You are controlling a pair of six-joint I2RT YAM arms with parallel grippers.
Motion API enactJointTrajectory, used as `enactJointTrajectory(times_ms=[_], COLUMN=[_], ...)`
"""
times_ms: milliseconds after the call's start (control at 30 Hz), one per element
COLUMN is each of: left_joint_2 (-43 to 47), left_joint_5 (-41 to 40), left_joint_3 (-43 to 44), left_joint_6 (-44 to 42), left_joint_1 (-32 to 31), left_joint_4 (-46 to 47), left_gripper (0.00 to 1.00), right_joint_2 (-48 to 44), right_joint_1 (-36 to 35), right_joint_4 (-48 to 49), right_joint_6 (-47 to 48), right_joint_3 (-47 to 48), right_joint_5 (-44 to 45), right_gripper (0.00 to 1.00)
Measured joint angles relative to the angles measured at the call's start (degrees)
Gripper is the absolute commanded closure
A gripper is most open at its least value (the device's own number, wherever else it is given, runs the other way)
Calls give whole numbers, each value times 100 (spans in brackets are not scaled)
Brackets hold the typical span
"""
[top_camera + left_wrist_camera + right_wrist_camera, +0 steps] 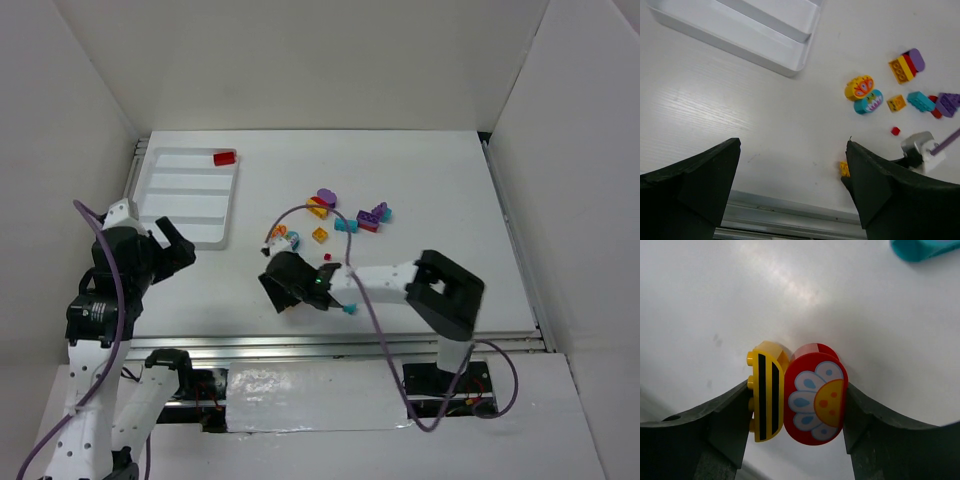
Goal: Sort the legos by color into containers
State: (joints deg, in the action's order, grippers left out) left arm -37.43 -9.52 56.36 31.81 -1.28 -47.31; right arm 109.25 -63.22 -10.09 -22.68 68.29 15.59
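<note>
Since two bricks of different colours lay pressed side by side, the pair of legos (797, 397) was pinched whole between the fingers of the right gripper (796, 405). A yellow striped brick (765, 395) was touched by one finger and a red flower brick (817, 397) by the other, with the jaws closed partway. The pair seemed to rest on the table (715, 300), and splitting it would probably be needed. Beyond the claw, other legos (345, 215) were scattered. Well off to its side, the containers (185, 190) were set, beside which the left gripper (792, 145) was held wide open and empty.
</note>
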Motion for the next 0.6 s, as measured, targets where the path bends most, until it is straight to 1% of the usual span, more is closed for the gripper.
enactJointTrajectory(times_ms=[100, 167, 233, 300, 367, 433, 533, 600], left_joint_2=[-20, -35, -48, -96, -238, -448, -787, -949], left_joint_5=[619, 1222, 1897, 2793, 3501, 4006, 4435, 4500], left_joint_3=[0, -70, -267, -678, -1086, -1373, -1578, -1576], left_joint_6=[57, 197, 424, 769, 1134, 1482, 1838, 1971], left_joint_1=[0, 0, -4, -17, -94, -264, -782, -1250], left_joint_4=[98, 328, 651, 1207, 1729, 2131, 2623, 2863], left_gripper=[0, 1, 1, 0, 0, 0, 1, 1], right_joint_2=[-1445, -2507, -3429, -4028, -4371, -4575, -4774, -4824], right_joint_1=[-170, -267, -319, -350, -391, -457, -557, -603], right_joint_4=[695, 1193, 1644, 1910, 2057, 2081, 1993, 1961], right_joint_6=[299, 496, 691, 833, 940, 1032, 1130, 1209], right_joint_3=[-1397, -2159, -2664, -2911, -3001, -3067, -3150, -3150], right_joint_5=[-417, -767, -1150, -1405, -1539, -1576, -1613, -1624], right_gripper=[100, 100, 100, 100, 100, 100, 100, 100])
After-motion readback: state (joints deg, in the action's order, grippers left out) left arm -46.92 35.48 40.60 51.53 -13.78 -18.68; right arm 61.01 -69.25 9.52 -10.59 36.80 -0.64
